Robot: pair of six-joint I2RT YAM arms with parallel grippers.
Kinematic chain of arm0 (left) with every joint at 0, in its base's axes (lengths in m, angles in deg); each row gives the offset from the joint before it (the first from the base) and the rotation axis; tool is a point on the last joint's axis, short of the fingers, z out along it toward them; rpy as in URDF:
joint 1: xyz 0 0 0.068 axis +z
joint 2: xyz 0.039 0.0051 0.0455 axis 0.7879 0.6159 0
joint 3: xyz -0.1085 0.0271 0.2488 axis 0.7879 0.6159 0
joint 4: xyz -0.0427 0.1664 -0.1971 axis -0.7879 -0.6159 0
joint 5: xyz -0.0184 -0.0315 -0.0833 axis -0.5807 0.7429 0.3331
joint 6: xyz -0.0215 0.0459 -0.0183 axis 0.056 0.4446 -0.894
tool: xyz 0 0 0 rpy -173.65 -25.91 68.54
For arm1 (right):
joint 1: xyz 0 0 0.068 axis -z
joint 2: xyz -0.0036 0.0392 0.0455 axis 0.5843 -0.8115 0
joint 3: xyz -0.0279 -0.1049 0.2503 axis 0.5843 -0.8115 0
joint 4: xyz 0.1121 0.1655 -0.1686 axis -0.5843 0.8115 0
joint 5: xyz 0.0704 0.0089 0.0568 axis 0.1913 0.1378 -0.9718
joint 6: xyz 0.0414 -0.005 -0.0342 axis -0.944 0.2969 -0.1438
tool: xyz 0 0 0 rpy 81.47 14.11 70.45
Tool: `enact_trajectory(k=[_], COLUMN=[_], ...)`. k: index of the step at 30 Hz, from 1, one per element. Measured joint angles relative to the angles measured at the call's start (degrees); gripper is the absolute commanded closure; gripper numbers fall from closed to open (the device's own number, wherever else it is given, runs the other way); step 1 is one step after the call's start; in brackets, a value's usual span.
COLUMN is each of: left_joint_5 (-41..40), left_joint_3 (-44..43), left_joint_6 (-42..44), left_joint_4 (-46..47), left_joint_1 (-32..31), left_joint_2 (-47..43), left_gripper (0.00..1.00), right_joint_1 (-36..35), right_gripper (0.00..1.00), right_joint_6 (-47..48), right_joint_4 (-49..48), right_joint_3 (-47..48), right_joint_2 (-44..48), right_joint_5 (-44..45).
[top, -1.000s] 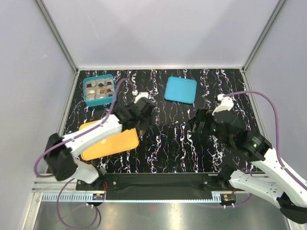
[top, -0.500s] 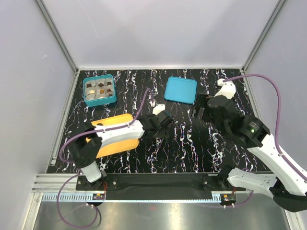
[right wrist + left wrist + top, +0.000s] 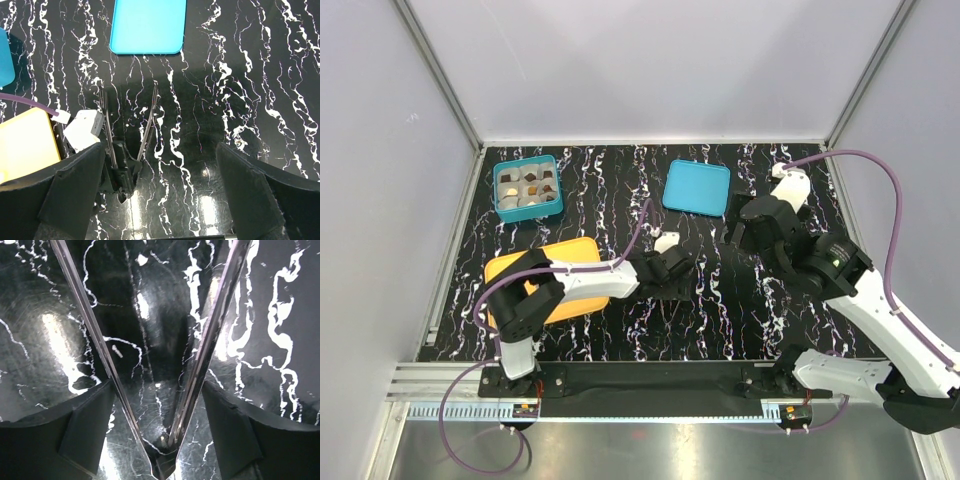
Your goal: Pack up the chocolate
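The chocolate (image 3: 529, 187) lies as tiny dark and cream pieces in the compartments of the teal box (image 3: 501, 203) at the back left. My left gripper (image 3: 692, 258) reaches low over the middle of the table, right of the orange tray (image 3: 545, 283). Its long thin metal fingers (image 3: 95, 325) stand open in a V with only black marble between them. The right wrist view shows the left gripper (image 3: 129, 100) from above, short of the flat teal lid (image 3: 147, 25). My right gripper (image 3: 740, 228) hovers open and empty beside the lid (image 3: 697, 187); its black fingers (image 3: 75, 185) frame bare table.
White walls close the table in on three sides. A purple cable (image 3: 620, 250) runs along the left arm over the tray. The black marbled table (image 3: 650, 320) lies between the arms' bases and the two grippers.
My left arm swung from above the orange tray rightward and down to the table's middle, and its fingers spread wider. My right gripper drew back toward the lid.
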Motion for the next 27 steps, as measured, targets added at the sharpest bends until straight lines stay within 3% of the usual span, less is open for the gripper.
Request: enact_trajectory(k=[5,11,18,22,27], left_joint_5=[0.5,0.7,-5.7,-9.6,-14.1], left_joint_3=[0.0,-0.3,-9.8,-12.3,-8.5], left_joint_6=[-0.2,0.7,5.0,6.8,8.1], left_joint_4=[1.1,-3.3,-14.3,-17.2,-21.0], left_joint_1=[0.0,0.0,0.4,4.2,10.3], left_joint_2=[0.0,-3.6,-20.6,-33.4,-45.0], left_gripper=[0.01,0.01,0.01,0.01,0.01], right_joint_1=[0.0,0.0,0.8,8.0,19.0], right_gripper=[0.0,0.0,0.0,0.0,0.0], right_joint_6=[-0.4,0.0,4.2,8.5,11.2], right_joint_4=[-0.1,-2.5,-8.8,-14.5,-20.4], right_joint_3=[0.0,-1.7,-4.8,-4.6,-2.5], right_joint_2=[0.0,1.5,1.7,-3.2,-12.1], right_joint_5=[-0.6,-2.4,-2.3,-6.1,-14.9])
